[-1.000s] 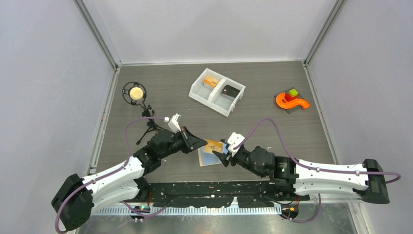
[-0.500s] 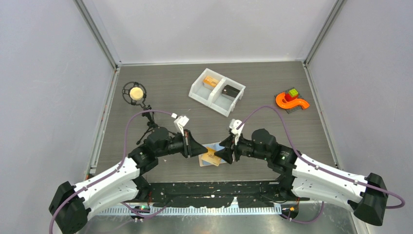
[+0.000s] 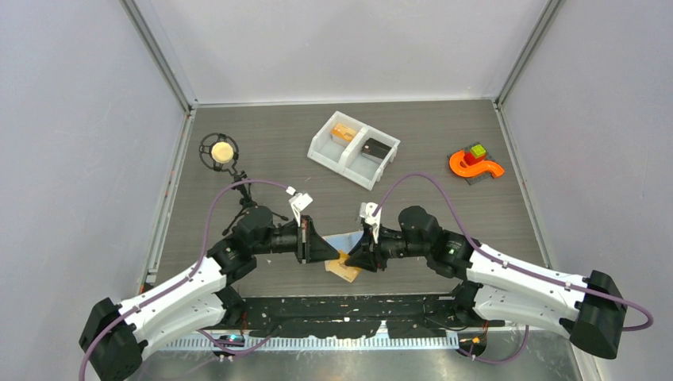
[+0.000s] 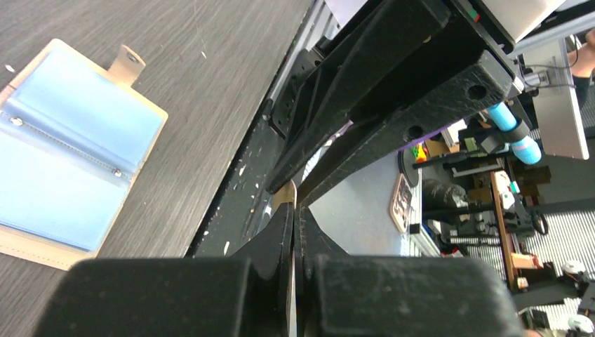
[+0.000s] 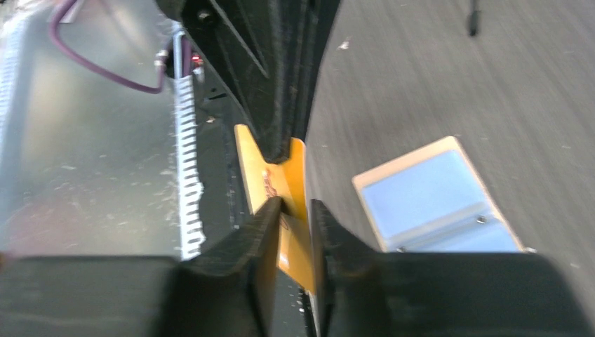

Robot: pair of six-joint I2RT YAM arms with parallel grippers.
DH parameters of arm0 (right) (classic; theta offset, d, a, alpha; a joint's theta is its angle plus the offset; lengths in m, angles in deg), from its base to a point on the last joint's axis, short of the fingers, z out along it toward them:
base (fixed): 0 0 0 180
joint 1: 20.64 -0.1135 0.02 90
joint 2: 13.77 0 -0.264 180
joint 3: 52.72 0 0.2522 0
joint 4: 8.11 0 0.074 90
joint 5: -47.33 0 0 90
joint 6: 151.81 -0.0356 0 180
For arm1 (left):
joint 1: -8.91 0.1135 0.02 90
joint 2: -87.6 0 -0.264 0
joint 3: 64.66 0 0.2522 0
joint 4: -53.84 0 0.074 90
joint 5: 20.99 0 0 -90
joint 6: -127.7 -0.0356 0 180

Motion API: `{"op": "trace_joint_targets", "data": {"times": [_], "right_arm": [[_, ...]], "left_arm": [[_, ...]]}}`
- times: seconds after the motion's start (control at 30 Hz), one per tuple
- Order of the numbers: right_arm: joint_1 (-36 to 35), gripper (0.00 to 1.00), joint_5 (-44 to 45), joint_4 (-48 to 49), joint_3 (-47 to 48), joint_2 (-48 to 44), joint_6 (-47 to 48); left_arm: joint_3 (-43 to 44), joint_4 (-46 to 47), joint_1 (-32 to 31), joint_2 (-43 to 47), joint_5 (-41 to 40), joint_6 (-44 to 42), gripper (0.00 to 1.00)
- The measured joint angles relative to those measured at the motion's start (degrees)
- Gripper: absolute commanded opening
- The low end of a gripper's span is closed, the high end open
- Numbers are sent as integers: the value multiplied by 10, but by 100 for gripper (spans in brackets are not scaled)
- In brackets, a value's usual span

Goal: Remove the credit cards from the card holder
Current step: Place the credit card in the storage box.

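The card holder (image 3: 343,237) lies open on the table, its beige rim and light blue lining (image 4: 67,147) facing up. Just in front of it, an orange-tan credit card (image 3: 343,271) hangs in the air between the two arms. My left gripper (image 3: 333,254) is shut on one end of this card, which shows edge-on (image 4: 288,191) in the left wrist view. My right gripper (image 3: 351,260) comes from the opposite side, its jaws drawn in on the other end of the card (image 5: 293,165), which sits askew between them. The open holder (image 5: 435,200) is just behind that grip.
A white two-compartment bin (image 3: 319,149) stands at the back centre with an orange item and a dark item inside. A small tripod with a round head (image 3: 218,151) is at the left. An orange curved toy (image 3: 474,164) sits at the right. The table's near edge (image 3: 333,305) runs just below the grippers.
Both grippers shifted toward the near edge, carrying the orange card off the holder. The right jaws narrowed from wide open onto the card. The left stayed shut.
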Motion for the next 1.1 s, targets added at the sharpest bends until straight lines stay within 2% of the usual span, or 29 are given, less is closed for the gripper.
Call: {"op": "trace_joint_targets", "data": {"times": [0.1, 0.13, 0.2, 0.27, 0.43, 0.67, 0.87, 1.1], "right_arm": [[3, 5, -28, 3, 0, 12, -21], [4, 5, -34, 5, 0, 12, -30], [4, 5, -39, 7, 0, 10, -42], [4, 5, -40, 12, 0, 5, -54], [13, 5, -16, 62, -7, -36, -89], [35, 5, 65, 120, -31, -95, -162], [35, 5, 141, 186, -77, -132, -240], [36, 5, 204, 283, -120, -123, -336]], "left_arm": [[0, -6, 1, -2, 17, -13, 0], [0, -7, 1, -2, 20, -18, 5], [1, -10, 1, 4, 24, -25, 26], [5, -18, 1, 12, 20, -30, 42], [27, -56, 4, 45, -8, -40, 59], [29, -79, 4, 115, -61, -41, 70], [19, -57, 4, 135, -77, -27, 71], [2, -5, 4, 116, -77, -9, 71]]}}
